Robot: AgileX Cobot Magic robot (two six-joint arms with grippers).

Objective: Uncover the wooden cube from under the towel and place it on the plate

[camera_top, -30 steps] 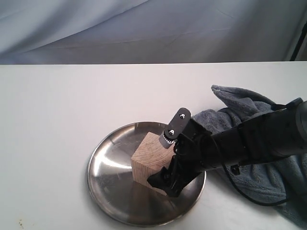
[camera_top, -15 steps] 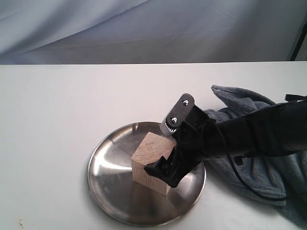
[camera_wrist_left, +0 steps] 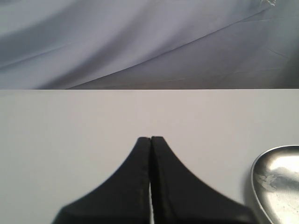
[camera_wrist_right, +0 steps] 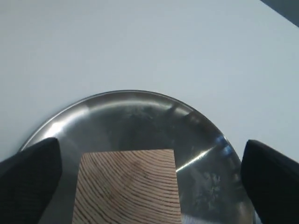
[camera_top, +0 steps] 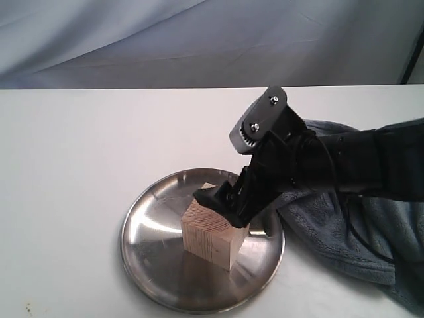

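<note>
The pale wooden cube (camera_top: 211, 237) with curved grain lines (camera_wrist_right: 128, 186) stands in the middle of the shiny steel plate (camera_top: 151, 246). My right gripper (camera_top: 228, 209) hovers just above the cube's top, open. In the right wrist view its two black fingers (camera_wrist_right: 29, 179) stand wide apart on either side of the cube, touching nothing. The dark grey-blue towel (camera_top: 344, 248) lies crumpled to the right of the plate, partly under my right arm. My left gripper (camera_wrist_left: 151, 138) is shut and empty over bare table, with the plate's rim (camera_wrist_left: 275, 182) off to one side. It is out of the exterior view.
The white table (camera_top: 99, 146) runs left and back from the plate. A pale blue-grey cloth backdrop (camera_top: 199, 40) hangs behind the table's far edge. The towel reaches the right border of the exterior view.
My right gripper has risen from around the cube's sides to above its top and drawn back a little. The cube stays standing on the plate.
</note>
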